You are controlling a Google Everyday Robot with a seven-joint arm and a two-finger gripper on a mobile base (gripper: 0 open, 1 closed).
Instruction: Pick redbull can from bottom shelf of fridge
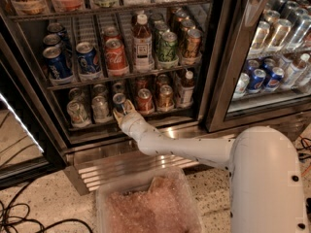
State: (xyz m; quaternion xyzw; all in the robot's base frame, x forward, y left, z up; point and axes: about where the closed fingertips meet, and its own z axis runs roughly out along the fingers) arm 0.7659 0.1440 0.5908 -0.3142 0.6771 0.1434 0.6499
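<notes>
The redbull can, slim with a silver top, stands in the row on the bottom shelf of the fridge. My gripper is inside the fridge, right at the can's lower front, touching or nearly touching it. The white arm reaches in from the lower right. The can's lower half is hidden behind the gripper.
Silver cans stand left of the redbull can and red-orange cans and a bottle to its right. Pepsi and Coke cans fill the rack above. A clear bin sits on the floor below. Cables lie at the left.
</notes>
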